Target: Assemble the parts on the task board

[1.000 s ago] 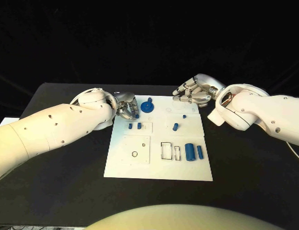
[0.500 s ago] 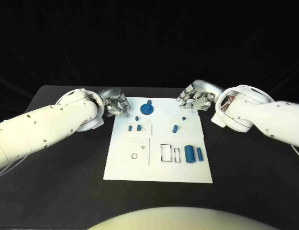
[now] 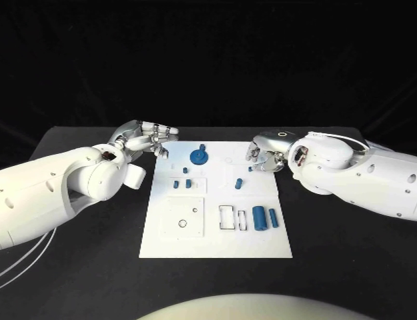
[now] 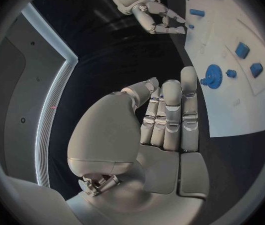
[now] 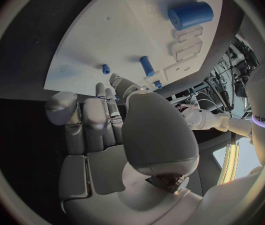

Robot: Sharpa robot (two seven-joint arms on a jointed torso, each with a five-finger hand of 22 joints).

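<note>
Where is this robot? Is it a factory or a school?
Probably a robot test lab, not a factory: a black table against a dark backdrop, one white task board with small blue parts, and both hands empty.

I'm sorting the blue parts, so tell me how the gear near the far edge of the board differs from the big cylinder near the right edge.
The gear is a flat toothed disc with a small knob; the big cylinder is a smooth, thick roll lying on its side. The gear sits near the board's far edge, the big cylinder near its right edge beside outlined slots. Both are blue and rest untouched on the task board.
</note>
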